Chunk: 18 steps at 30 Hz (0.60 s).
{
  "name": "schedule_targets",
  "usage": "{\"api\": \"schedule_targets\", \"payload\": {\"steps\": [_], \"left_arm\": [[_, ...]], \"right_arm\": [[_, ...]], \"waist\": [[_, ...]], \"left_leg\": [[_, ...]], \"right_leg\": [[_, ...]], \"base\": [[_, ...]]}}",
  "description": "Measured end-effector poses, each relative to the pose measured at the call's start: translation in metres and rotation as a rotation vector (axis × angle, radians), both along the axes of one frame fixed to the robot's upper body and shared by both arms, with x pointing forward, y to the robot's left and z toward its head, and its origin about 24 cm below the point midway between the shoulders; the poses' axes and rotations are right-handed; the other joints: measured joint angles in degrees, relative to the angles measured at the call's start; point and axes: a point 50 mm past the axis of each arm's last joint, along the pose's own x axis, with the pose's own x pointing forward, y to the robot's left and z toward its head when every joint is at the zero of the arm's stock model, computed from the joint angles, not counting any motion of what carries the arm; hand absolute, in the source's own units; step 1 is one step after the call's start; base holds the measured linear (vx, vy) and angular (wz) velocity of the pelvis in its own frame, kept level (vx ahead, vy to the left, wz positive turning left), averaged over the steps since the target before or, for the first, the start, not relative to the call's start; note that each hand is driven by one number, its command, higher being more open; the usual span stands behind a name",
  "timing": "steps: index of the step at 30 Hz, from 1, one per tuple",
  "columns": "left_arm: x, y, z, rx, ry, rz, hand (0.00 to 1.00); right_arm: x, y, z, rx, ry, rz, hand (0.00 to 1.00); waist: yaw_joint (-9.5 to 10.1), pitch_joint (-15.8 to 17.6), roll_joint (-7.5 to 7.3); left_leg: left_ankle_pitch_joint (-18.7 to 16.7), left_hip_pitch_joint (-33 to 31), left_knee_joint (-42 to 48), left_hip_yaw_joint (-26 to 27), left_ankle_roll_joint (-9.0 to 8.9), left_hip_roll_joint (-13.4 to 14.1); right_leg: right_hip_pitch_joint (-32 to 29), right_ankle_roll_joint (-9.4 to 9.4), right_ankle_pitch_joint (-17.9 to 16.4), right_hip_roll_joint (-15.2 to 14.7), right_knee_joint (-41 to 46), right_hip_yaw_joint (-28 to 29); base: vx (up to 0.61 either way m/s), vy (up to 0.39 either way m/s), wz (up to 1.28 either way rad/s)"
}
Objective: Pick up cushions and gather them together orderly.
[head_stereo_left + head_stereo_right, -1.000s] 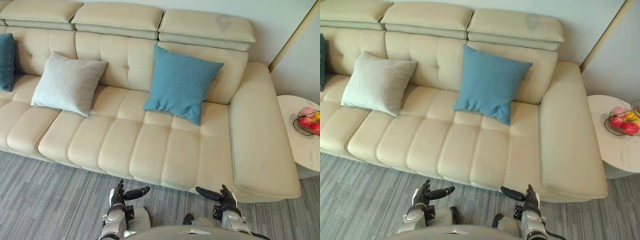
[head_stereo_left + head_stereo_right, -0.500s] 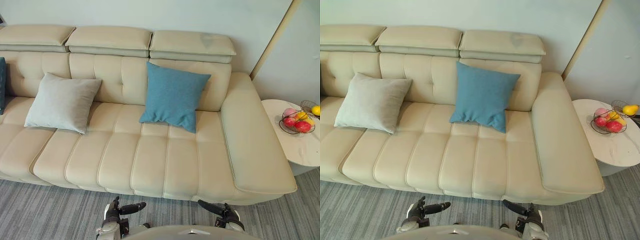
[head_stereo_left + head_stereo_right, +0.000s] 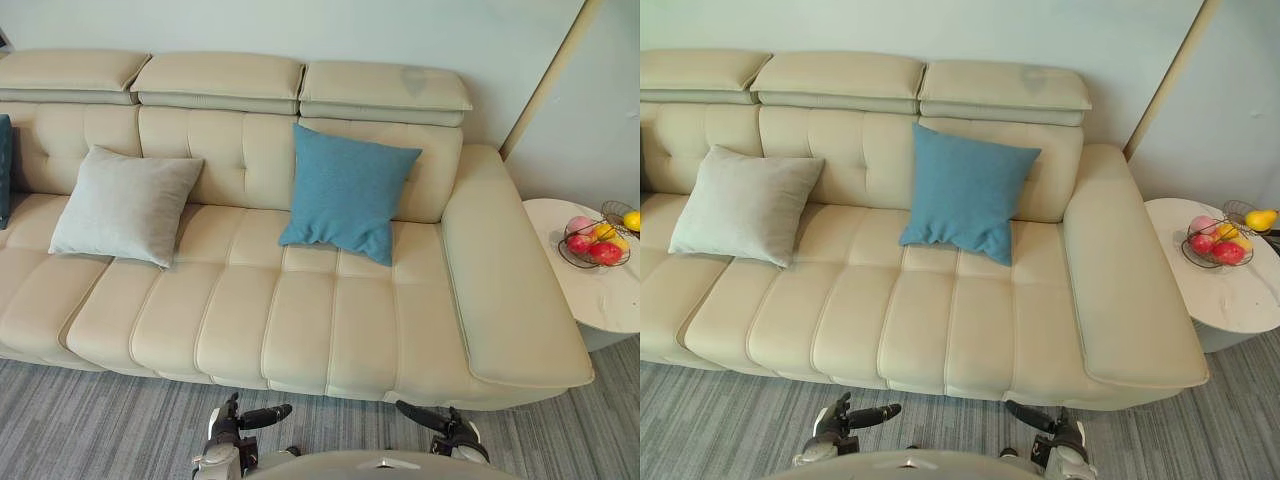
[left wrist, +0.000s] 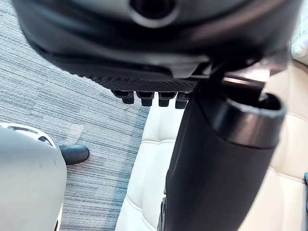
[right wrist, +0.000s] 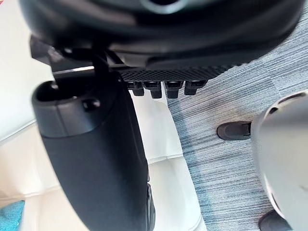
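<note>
A blue cushion [image 3: 345, 190] leans upright against the backrest of the cream sofa [image 3: 300, 320], right of the middle. A pale grey cushion [image 3: 122, 205] leans on the backrest further left. The edge of a dark teal cushion [image 3: 3, 170] shows at the far left of the sofa. My left hand [image 3: 232, 418] and right hand [image 3: 455, 430] hang low over the carpet in front of the sofa, well short of the cushions. Both are open and hold nothing, thumbs pointing toward each other. The wrist views show each thumb [image 4: 216, 159] [image 5: 96, 159] over the seat's front edge.
A round white side table [image 3: 600, 290] stands right of the sofa's wide armrest [image 3: 510, 280], bearing a wire basket of fruit [image 3: 592, 242]. Grey striped carpet [image 3: 90, 420] runs along the sofa's front. A wall lies behind the sofa.
Since a second ago the whole picture has shifted, so the camera moved; both hands show lower in the view. In the last half second nothing has moved.
</note>
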Motion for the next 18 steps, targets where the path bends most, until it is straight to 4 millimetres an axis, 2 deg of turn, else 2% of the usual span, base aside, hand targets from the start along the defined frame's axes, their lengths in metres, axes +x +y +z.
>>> {"api": "schedule_targets", "payload": {"steps": [8,15,17,18], "left_arm": [[-0.001,0.001,0.000,-0.016,-0.008,0.054,1.00],[0.005,0.000,0.001,-0.019,-0.006,0.053,1.00],[0.006,-0.001,0.001,-0.008,-0.005,0.029,1.00],[0.007,-0.002,0.001,-0.007,-0.003,0.017,1.00]], "right_arm": [[-0.007,-0.004,0.001,-0.019,0.009,0.001,1.00],[0.004,0.001,0.006,-0.040,-0.043,0.069,1.00],[0.010,0.005,0.008,-0.037,-0.065,0.091,1.00],[0.015,0.006,0.009,-0.044,-0.075,0.107,1.00]], "waist": [[-0.09,1.99,1.04],[-1.38,3.18,0.02],[-2.05,3.56,0.01],[-2.39,3.83,0.45]], "left_leg": [[-0.60,3.42,-0.85,6.16,-0.85,1.00],[-3.47,3.94,2.84,17.38,-2.26,3.58],[-4.76,3.94,4.80,22.14,-2.83,4.98],[-5.10,3.88,5.43,25.85,-2.99,6.00]], "right_leg": [[-1.19,0.07,0.00,0.93,2.11,5.71],[-7.55,0.04,0.00,3.93,6.82,15.79],[-9.75,-0.64,0.38,5.17,7.68,17.61],[-11.60,-3.65,-0.71,3.62,8.85,11.85]], "base": [[-0.02,0.006,-0.41],[-0.02,-0.035,-0.82],[-0.02,-0.048,-1.20],[0.00,-0.027,-1.29]]}}
